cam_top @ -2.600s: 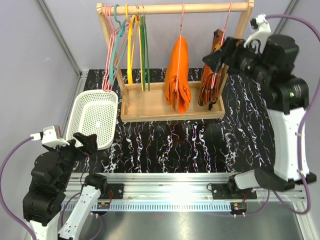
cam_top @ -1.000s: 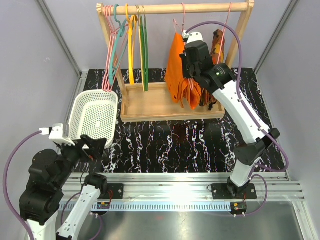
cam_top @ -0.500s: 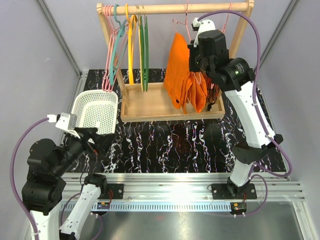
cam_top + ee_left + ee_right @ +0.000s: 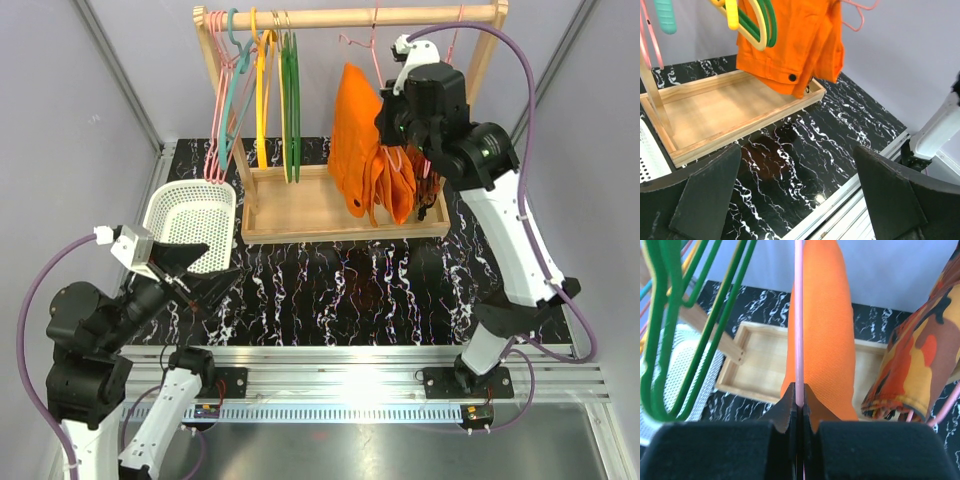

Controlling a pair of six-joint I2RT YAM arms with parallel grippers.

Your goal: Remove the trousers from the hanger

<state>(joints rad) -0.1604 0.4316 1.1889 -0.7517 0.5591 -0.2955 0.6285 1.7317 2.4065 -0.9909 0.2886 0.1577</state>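
From above, the trousers point(image 4: 362, 150) hang on the hanger point(image 4: 352, 44) at 12 o'clock. In the left wrist view, the left gripper point(image 4: 796, 150) gapes wide, with the trousers at 12 o'clock. In the right wrist view, the right gripper point(image 4: 799, 392) is pinched onto the hanger's pink wire, the trousers just behind.

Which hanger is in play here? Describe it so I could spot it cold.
Find the wooden clothes rack at the back of the table, then its right half. There the thin pink wire hanger carries the plain bright orange trousers, and the right gripper pinches its wire. Beside it hangs an orange-red-brown camouflage garment, not a plain one.
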